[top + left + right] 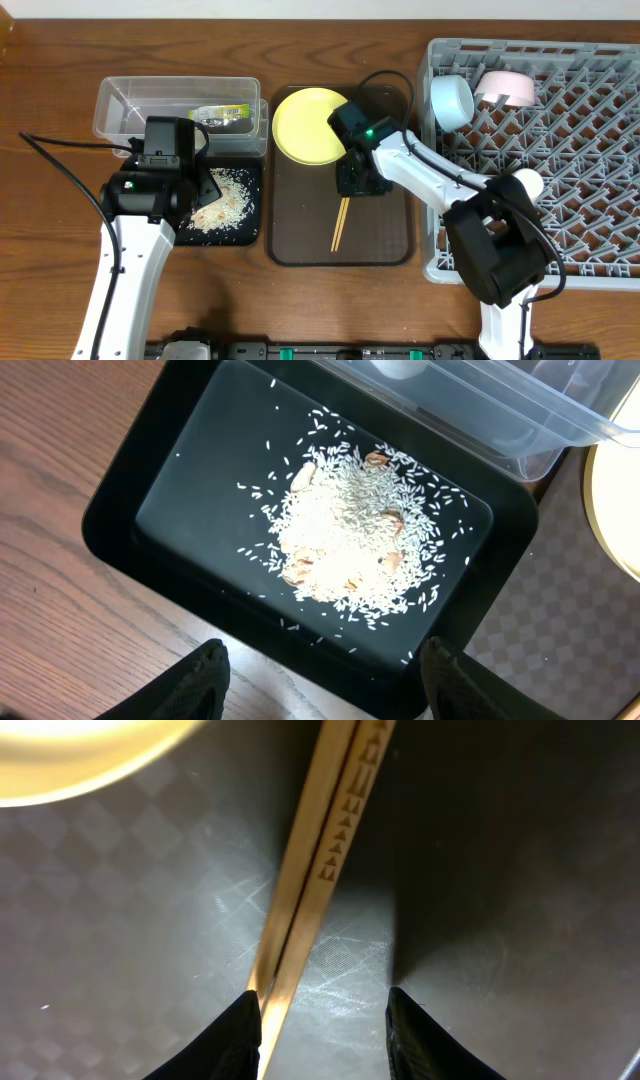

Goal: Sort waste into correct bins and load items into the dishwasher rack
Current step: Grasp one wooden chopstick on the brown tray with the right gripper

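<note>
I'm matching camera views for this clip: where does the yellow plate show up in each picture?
Overhead: the yellow plate is at upper centre, on the top end of the brown tray.
Left wrist: only a pale sliver at the right edge.
Right wrist: a blurred yellow rim in the top left corner.
Shared landmark: the brown tray, checkered surface at lower right and filling the right wrist view.

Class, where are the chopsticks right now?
Overhead, the chopsticks lie on the brown tray at centre, below the yellow plate, with the right gripper over them.
</note>
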### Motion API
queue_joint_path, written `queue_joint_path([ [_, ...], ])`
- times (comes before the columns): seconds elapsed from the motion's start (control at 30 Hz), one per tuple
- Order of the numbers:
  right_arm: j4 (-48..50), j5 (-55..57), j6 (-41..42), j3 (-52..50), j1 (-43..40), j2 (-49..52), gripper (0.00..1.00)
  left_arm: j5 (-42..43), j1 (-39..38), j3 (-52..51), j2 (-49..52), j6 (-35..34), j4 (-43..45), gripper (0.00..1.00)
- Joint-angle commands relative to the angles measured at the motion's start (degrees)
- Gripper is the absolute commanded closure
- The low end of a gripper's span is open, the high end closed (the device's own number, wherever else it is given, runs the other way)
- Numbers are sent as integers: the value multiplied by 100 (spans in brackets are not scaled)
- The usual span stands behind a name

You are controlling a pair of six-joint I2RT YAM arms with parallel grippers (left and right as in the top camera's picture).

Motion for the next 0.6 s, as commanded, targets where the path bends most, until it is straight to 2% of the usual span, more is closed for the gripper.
queue_joint_path([
  [0.0, 0, 103, 177, -33, 101, 63, 62, -111, 31, 55, -61, -33, -13, 36],
  [0.43, 247, 68, 326, -479, 101, 72, 63, -111, 31, 55, -61, -33, -13, 36],
  [0.5, 247, 85, 323, -476, 83, 72, 71, -111, 31, 55, -61, -33, -15, 36],
  [0.57, 243, 83, 326, -476, 44, 72, 83, -111, 31, 52, -61, -31, -15, 36],
])
